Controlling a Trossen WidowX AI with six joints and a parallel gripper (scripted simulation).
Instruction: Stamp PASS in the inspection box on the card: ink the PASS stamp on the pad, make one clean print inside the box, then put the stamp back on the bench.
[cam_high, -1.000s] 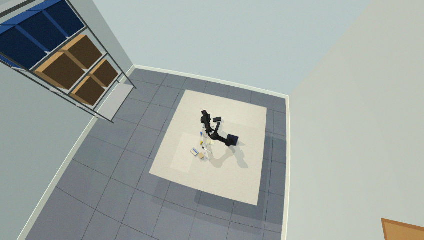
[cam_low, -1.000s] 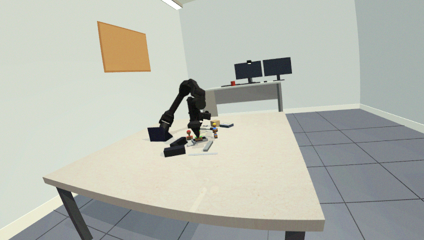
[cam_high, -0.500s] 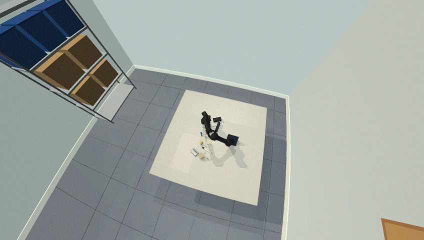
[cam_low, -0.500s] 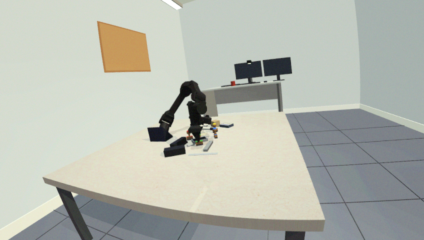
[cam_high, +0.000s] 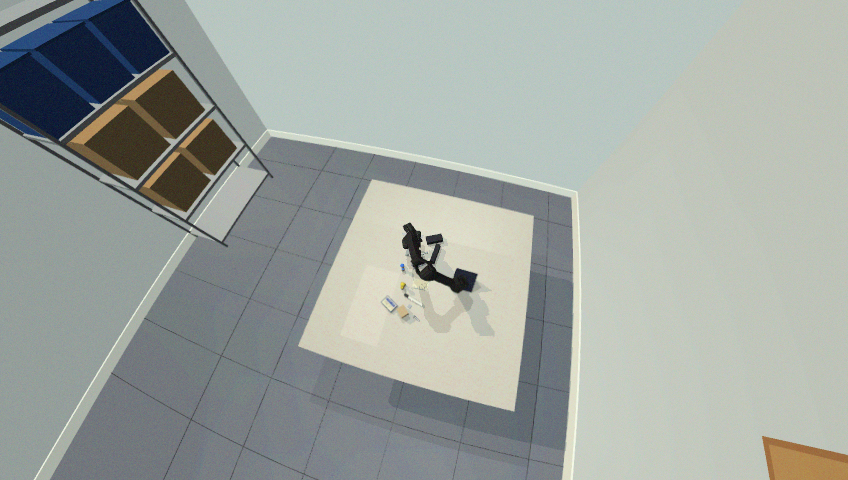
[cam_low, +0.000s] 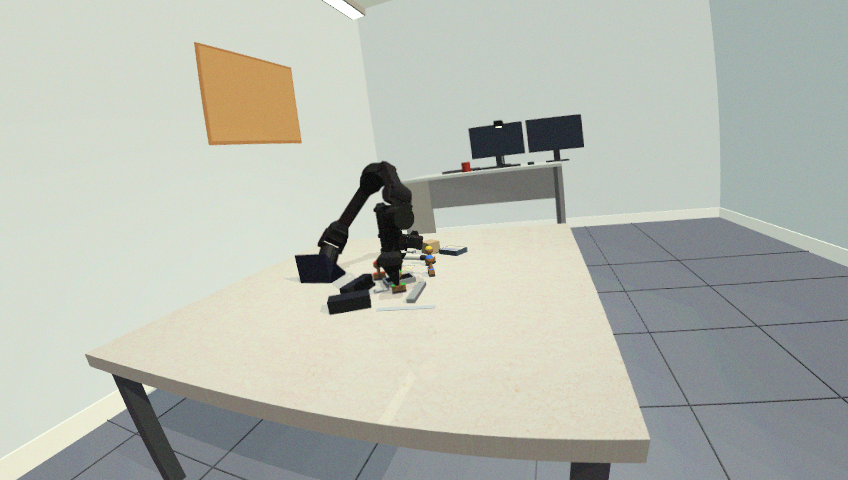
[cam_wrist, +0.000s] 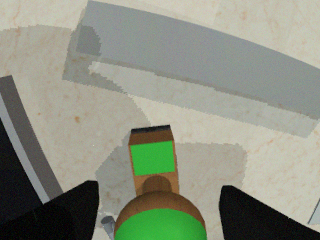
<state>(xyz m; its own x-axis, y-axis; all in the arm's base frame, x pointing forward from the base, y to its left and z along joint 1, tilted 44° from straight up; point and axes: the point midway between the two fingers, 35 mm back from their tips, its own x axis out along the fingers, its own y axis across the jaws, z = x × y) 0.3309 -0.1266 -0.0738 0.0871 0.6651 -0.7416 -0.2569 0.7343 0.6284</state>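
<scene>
Evidently the PASS stamp (cam_wrist: 158, 216), with its green knob and green label on a brown wooden body, stands upright on the bench (cam_wrist: 267, 0) in the lower centre of the wrist view, its base on the pale surface. That upright pose suits the task's last step: set down this way, the printing face is against the bench and the knob is left free for a later grasp. The jaws stand part-way open and hold nothing; their two dark fingers appear in the lower left and lower right corners of the wrist view, with bench surface visible on each side between finger and knob. The stamp therefore lies centred between the jaws but apart from both, which reads as a release in place, not a grip.

A long grey bar (cam_wrist: 200, 67) crosses the upper half of the wrist view, near the stamp but not touching it. A dark tray edge (cam_wrist: 27, 140) shows at the left margin; whether it is the ink pad cannot be told here.

In the exterior view the arm (cam_low: 380, 202) reaches down at centre left over the cluster of small items; the card and its print are too small to judge.
</scene>
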